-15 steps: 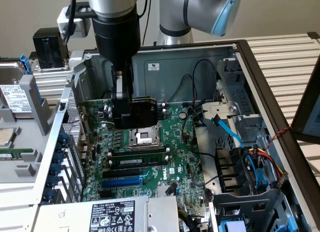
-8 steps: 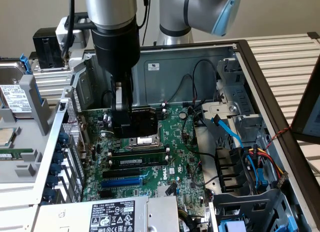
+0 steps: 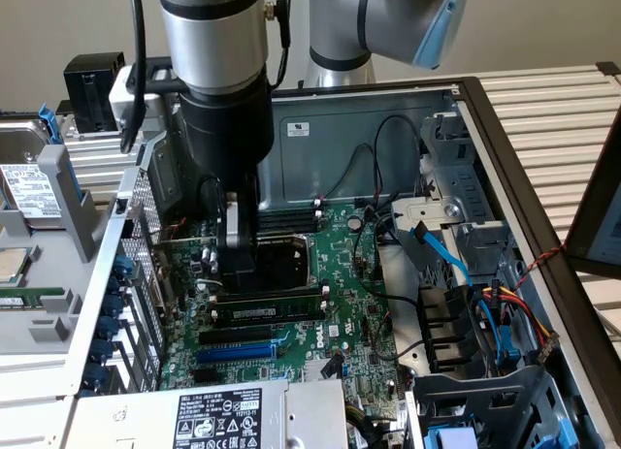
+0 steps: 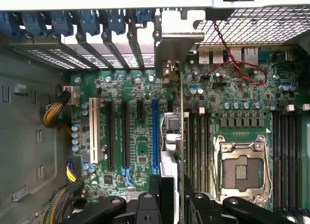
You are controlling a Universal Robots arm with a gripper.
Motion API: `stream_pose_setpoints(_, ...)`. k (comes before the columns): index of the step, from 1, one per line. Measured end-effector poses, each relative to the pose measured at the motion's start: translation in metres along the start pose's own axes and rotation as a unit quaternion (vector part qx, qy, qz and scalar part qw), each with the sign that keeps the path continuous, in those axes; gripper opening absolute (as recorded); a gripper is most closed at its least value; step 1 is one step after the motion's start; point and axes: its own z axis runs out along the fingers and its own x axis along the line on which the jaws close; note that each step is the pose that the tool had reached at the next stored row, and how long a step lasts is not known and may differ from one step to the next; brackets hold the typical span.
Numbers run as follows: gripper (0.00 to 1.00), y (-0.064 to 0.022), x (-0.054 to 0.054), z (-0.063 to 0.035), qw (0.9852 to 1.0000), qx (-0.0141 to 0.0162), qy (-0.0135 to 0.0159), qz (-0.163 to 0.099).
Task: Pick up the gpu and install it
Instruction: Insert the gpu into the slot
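**Exterior view: gpu (image 3: 281,262) held upright at the motherboard (image 3: 354,304) inside an open computer case (image 3: 330,129)**

A slatted bench (image 3: 553,110) carries the case, which lies with its open side up and its grey wall toward the back. The robot arm (image 3: 213,42) comes straight down into the case on the exterior view's left half. The green motherboard (image 4: 140,156) covers the case floor. A grey power supply (image 3: 223,415) with a black label sits along the near edge.

The gpu's black shroud shows at the arm's lower end, near the middle of the board. In the wrist view the gpu (image 4: 175,125) is seen edge-on and standing upright. It runs from between the fingers (image 4: 162,190) up to its silver bracket (image 4: 178,42), and the bracket sits at the row of rear slot openings in the case wall.

The fingers press on the two faces of the card, pinching it between them. The card stands just beside the long blue slot (image 4: 155,132), between that slot and the black memory slots (image 4: 198,146) next to the open CPU socket (image 4: 240,171). I cannot tell whether its lower edge is seated in a slot or only close over the board.
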Motion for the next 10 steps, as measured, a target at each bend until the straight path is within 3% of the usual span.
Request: stream_pose_setpoints(10, 0.28, 0.0004, 0.009, 0.0184, 1.0, 0.0, -0.0001, 0.001)
